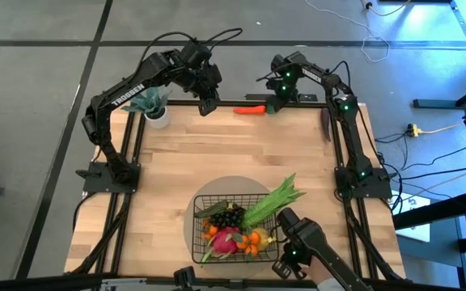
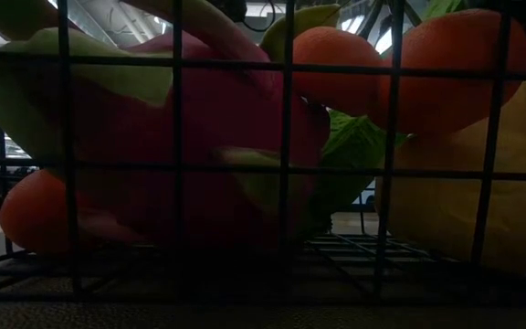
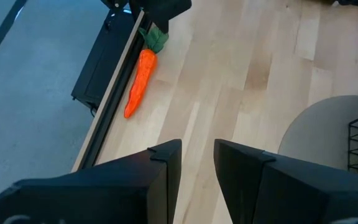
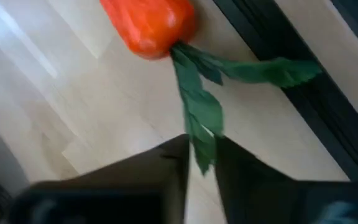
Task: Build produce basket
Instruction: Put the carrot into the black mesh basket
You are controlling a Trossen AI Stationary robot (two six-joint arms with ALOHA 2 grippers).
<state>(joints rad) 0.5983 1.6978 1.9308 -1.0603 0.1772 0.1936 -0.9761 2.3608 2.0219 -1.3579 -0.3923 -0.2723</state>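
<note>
An orange carrot (image 1: 249, 110) with green leaves lies at the table's far edge, also seen in the left wrist view (image 3: 138, 78). My right gripper (image 1: 275, 103) is at its leafy end, closing on a leaf (image 4: 202, 165). My left gripper (image 1: 207, 105) hovers just left of the carrot's tip, fingers close together and holding nothing (image 3: 197, 162). The black wire basket (image 1: 195, 234) sits near the near edge. It holds produce: a pink dragon fruit (image 2: 199, 137), oranges (image 2: 336, 73), a yellow mango (image 2: 482, 192), dark grapes (image 1: 229, 217) and green leafy stalks (image 1: 277, 198) that stick out over its rim. My right gripper is closing on one green leaf (image 4: 199, 140) of the carrot's top between its two fingers (image 4: 166, 168), near the leaf's free end. It comes from above, from the leafy side. The orange body (image 4: 151, 22) lies on the wood by the table's far rail.
A spiky plant in a white pot (image 1: 156, 109) stands at the far left corner. A grey round mat (image 1: 241, 186) lies under the basket. A dark long thing (image 1: 327, 125) lies by the right rail. Another dark arm (image 1: 302, 242) reaches in beside the basket's near right corner.
</note>
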